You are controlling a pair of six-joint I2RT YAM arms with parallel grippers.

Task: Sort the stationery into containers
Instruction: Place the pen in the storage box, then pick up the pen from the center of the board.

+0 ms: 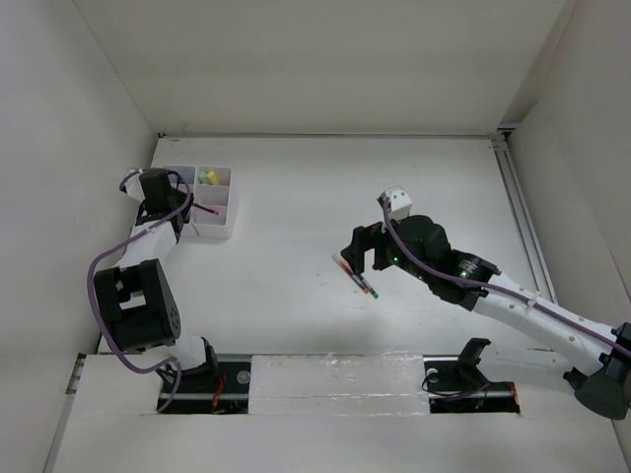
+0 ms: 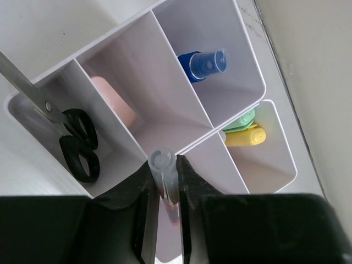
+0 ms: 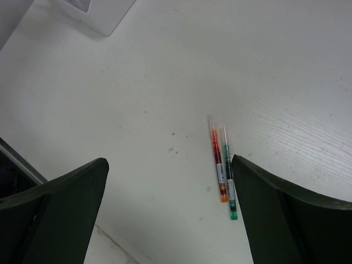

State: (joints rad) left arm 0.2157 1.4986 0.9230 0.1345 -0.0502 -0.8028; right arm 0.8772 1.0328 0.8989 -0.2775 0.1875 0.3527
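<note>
My left gripper is shut on a red pen with a clear cap, held over the white organizer box. Its compartments hold black-handled scissors, a pink eraser, a blue-capped bottle, and a green highlighter with a yellow highlighter. In the top view that gripper hangs at the box's near-left side. My right gripper stands open above the table. A red pen and a green pen lie side by side just inside its right finger.
White walls close in the table on the left, back and right. A metal rail runs along the right edge. A corner of the box shows at the top left of the right wrist view.
</note>
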